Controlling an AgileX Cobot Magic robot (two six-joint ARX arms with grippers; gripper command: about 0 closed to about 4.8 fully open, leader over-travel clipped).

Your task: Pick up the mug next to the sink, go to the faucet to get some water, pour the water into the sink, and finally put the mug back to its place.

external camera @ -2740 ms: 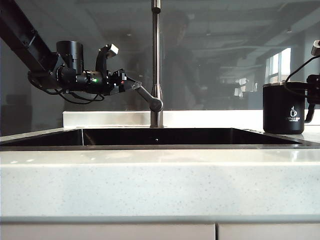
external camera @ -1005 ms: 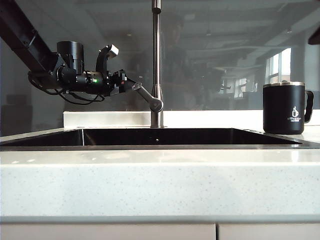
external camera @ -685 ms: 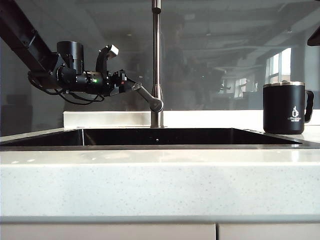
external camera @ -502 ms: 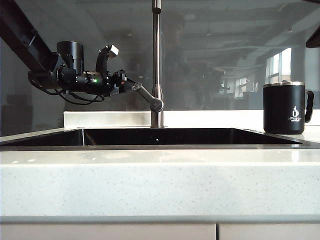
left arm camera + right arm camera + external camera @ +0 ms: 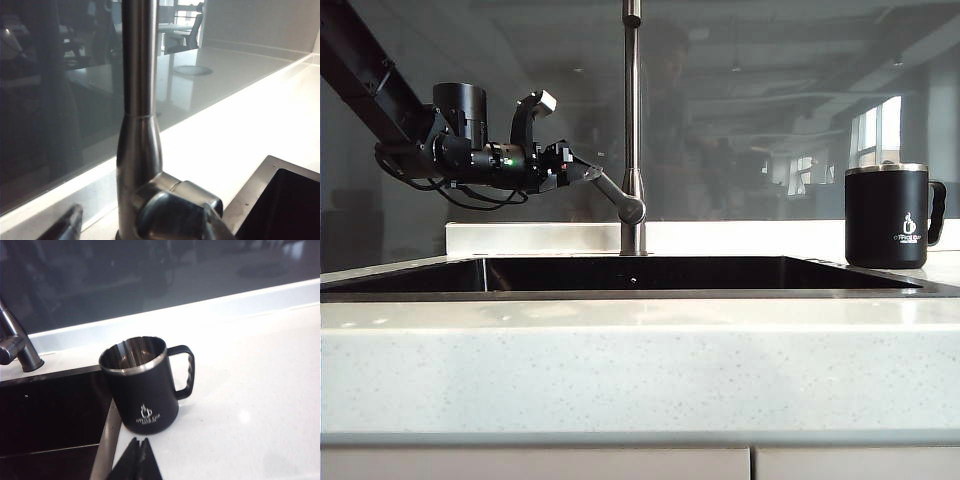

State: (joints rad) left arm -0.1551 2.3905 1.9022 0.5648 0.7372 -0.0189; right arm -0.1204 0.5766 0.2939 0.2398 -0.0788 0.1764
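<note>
The black mug [image 5: 887, 217] with a silver rim stands upright on the counter right of the sink [image 5: 620, 292], handle to the right. In the right wrist view the mug [image 5: 142, 385] is empty, and my right gripper [image 5: 139, 441] is shut and holds nothing, a short way back from it over the counter. This gripper is out of the exterior view. My left gripper [image 5: 582, 172] is at the lever of the faucet [image 5: 633, 120]. Its fingers [image 5: 65, 227] stand open on either side of the lever's end [image 5: 172, 220].
Pale speckled counter [image 5: 640, 370] runs along the front, with a dark glass wall [image 5: 770, 100] behind the faucet. The sink's steel rim [image 5: 107, 440] lies just beside the mug's base. The left arm [image 5: 360, 70] slants in from the upper left.
The right gripper has let go of the mug's handle and drawn back. A dark bit of the right arm at the exterior view's upper right edge is gone now. The left arm and the mug stay still.
</note>
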